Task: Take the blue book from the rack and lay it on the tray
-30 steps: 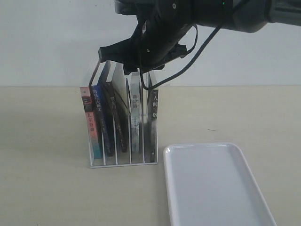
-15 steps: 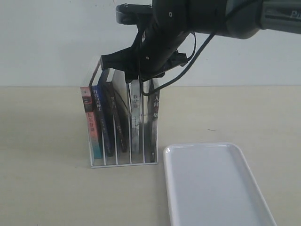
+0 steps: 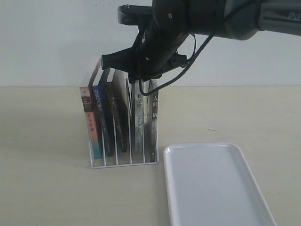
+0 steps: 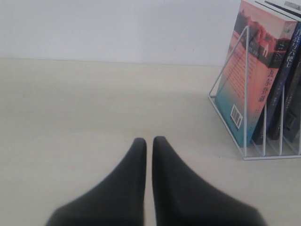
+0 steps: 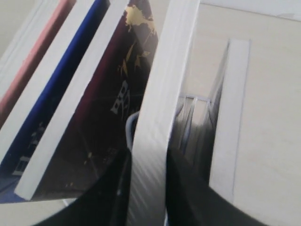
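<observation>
Starting with the exterior view, the task reads as barely begun. The blue book stands in the rack, second book from the right. The tray lies on the worktop, just right of the rack and nearer. The right pincer sits on the book tops toward the rack's right, over the pale-spined blue book. The arm's bulk hides how its jaws stand here. Lifting out, carrying across and laying flat are all left, and the hold looks to be on the right book.

The left wrist view shows what the exterior view leaves out. The left pincer has its jaws drawn almost together with nothing between them, low over the worktop to the left of the rack. A navy book shows its spine just behind the pink-and-teal book.

The right wrist view settles the grip. The right pincer has a finger pressed on each face of the pale-spined book. The navy book is untouched, with the dark-covered book between them.
</observation>
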Action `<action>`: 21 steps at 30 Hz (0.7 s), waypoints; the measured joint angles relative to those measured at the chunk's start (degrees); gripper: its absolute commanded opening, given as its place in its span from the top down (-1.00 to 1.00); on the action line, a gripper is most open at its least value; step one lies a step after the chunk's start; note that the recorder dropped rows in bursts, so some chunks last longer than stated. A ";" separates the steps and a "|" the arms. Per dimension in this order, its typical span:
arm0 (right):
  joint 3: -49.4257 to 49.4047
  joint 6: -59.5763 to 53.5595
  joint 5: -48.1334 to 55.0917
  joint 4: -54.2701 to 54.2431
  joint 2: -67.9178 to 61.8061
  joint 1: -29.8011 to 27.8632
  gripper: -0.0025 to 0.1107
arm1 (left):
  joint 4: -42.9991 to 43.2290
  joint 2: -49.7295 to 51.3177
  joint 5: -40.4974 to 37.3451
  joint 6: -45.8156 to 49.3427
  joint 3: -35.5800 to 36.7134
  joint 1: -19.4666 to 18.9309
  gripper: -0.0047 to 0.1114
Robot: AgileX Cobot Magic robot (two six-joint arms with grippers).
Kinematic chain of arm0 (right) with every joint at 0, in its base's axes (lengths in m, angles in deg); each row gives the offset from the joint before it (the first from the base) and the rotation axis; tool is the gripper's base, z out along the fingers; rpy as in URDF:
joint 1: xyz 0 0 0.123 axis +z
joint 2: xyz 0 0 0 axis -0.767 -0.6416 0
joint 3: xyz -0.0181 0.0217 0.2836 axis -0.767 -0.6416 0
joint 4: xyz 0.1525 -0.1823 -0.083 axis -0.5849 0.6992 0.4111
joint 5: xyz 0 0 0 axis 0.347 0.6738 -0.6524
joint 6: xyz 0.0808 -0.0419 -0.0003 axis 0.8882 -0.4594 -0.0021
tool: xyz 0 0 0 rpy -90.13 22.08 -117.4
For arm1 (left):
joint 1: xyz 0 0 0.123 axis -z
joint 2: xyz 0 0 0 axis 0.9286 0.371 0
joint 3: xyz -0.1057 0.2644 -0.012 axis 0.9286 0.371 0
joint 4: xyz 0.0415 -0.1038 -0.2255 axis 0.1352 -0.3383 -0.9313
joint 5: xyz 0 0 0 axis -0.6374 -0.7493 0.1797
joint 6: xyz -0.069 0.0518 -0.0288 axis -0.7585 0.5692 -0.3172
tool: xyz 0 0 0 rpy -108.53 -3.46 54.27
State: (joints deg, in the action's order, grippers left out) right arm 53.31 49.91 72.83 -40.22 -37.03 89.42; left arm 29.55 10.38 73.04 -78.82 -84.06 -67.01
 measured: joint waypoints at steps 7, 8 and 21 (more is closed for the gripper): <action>0.00 0.00 -0.02 -0.10 0.00 0.00 0.96 | 0.00 0.00 0.00 0.00 0.00 0.00 0.85; 0.27 0.00 0.12 -0.10 0.00 0.00 0.96 | 0.00 0.00 0.00 0.00 0.00 0.00 0.85; 2.98 0.00 4.62 -0.37 7.29 0.00 0.96 | 0.00 0.00 0.00 0.00 0.00 0.00 0.85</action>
State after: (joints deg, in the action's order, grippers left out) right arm 56.29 49.91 77.45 -40.59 -29.74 89.42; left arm 29.55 10.38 73.04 -78.82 -84.06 -67.01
